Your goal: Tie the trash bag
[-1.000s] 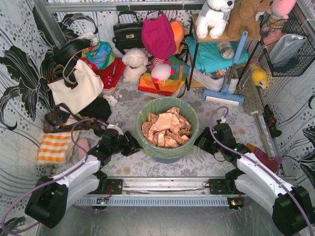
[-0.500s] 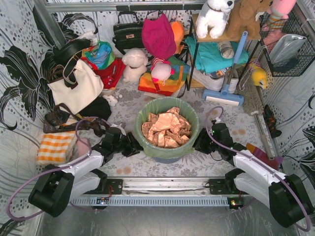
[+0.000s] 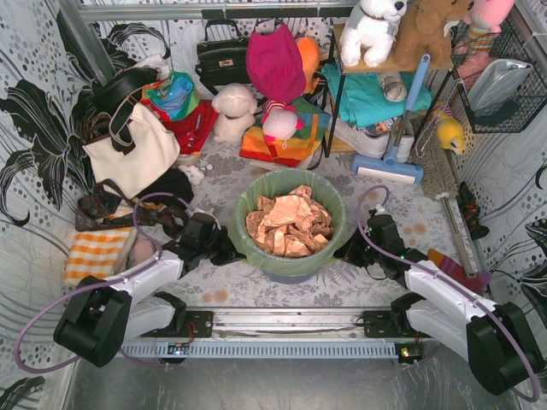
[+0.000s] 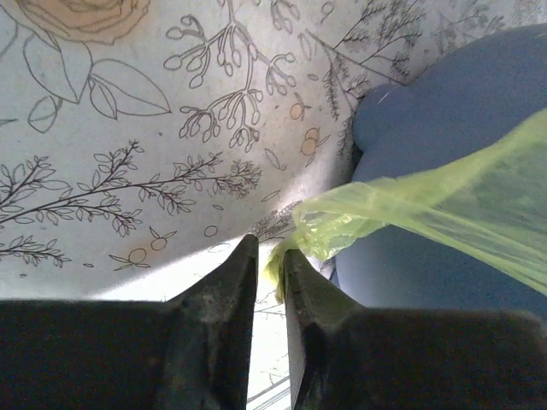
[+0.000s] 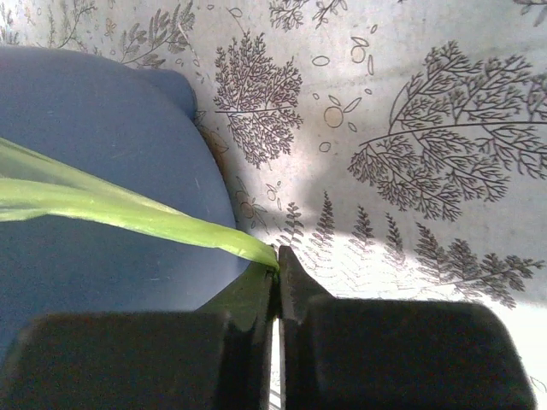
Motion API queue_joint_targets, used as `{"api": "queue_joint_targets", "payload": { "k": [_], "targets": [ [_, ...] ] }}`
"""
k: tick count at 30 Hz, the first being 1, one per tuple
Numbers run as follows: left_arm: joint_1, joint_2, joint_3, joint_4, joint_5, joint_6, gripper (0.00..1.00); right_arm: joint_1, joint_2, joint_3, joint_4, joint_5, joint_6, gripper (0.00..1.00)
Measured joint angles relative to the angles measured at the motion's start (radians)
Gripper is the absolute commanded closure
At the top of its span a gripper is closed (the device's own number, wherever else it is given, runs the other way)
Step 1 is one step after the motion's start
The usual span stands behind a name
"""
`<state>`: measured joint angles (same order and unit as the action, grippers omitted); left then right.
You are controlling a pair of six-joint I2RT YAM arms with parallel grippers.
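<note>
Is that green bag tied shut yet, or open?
Open: the trash bag has its mouth spread over the bin rim, brown paper scraps exposed inside, and no knot shows anywhere.

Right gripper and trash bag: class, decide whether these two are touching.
Touching. The right wrist view shows the right gripper shut on a taut strip of the trash bag, the green plastic pinched between its fingertips.

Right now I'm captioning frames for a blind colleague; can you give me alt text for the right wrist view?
The right gripper has its black jaws pinched shut on a taut strip of the lime-green trash bag, which stretches left across the side of a blue-grey bin. Beyond lies a pale table cover printed with trees and leaves.
</note>
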<state>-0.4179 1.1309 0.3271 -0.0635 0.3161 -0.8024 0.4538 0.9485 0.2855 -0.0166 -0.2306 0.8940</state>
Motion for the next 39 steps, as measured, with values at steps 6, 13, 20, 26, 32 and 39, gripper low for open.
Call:
{"api": "queue_joint_targets", "payload": {
  "k": [6, 13, 20, 26, 32, 39],
  "targets": [
    [0.0, -0.064, 0.029, -0.069, -0.047, 0.025, 1.0, 0.0, -0.067, 0.0, -0.049, 0.045, -0.001, 1.0],
    [0.0, -0.246, 0.032, -0.166, -0.098, 0.021, 1.0, 0.0, -0.168, 0.008, -0.076, 0.044, -0.041, 1.0],
    [0.0, -0.46, 0.061, -0.314, -0.187, -0.037, 1.0, 0.0, -0.36, 0.014, -0.072, 0.036, -0.047, 1.0],
    [0.0, -0.588, 0.135, -0.389, -0.219, -0.058, 1.0, 0.0, -0.505, 0.027, -0.061, -0.001, -0.05, 1.0],
    [0.0, -0.679, 0.205, -0.385, -0.216, -0.071, 1.0, 0.0, -0.569, 0.099, -0.054, -0.017, -0.049, 1.0],
    [0.0, -0.692, 0.278, -0.348, -0.183, -0.051, 1.0, 0.0, -0.536, 0.224, -0.053, -0.039, -0.046, 1.0]
  ]
}}
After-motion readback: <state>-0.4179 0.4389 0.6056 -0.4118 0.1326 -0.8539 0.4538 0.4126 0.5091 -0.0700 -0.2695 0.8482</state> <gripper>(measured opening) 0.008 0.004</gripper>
